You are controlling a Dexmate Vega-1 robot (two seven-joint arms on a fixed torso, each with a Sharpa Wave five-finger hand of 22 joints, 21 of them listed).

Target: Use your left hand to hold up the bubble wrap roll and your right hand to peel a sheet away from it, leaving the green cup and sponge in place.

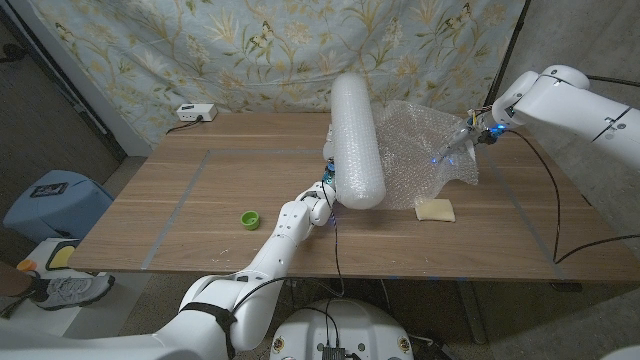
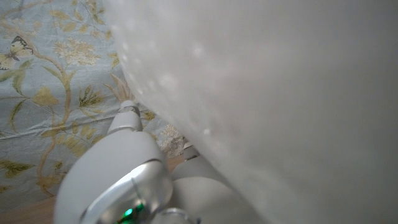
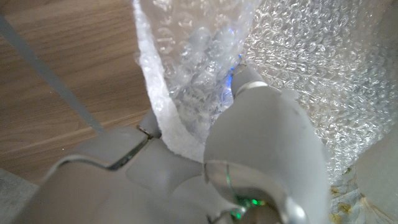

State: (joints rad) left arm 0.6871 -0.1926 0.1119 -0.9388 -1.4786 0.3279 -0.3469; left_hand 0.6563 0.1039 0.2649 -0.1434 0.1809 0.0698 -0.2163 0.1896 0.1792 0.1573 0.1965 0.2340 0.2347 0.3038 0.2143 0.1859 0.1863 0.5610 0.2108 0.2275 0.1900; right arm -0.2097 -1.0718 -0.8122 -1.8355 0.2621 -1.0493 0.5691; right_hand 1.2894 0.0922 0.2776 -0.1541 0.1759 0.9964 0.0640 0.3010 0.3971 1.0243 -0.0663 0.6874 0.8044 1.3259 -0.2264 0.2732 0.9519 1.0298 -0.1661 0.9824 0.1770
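Note:
The white bubble wrap roll (image 1: pixel 357 140) stands tilted above the table's middle, gripped near its middle by my left hand (image 1: pixel 326 188), which the roll mostly hides. Up close the roll (image 2: pixel 280 93) spans the left wrist view above my left hand (image 2: pixel 124 180). A clear sheet (image 1: pixel 420 150) stretches from the roll rightward to my right hand (image 1: pixel 468 138), which pinches its far edge. The sheet (image 3: pixel 199 68) runs between the fingers of my right hand (image 3: pixel 249 155). A small green cup (image 1: pixel 250 218) sits left of my left forearm. The pale sponge (image 1: pixel 435 209) lies just in front of the sheet's near edge.
A white power box (image 1: pixel 195 113) sits at the table's far left edge. Cables hang off the right arm and trail over the table's right side. A floral curtain (image 1: pixel 280 50) hangs behind the table. A blue bin (image 1: pixel 55 200) stands on the floor at left.

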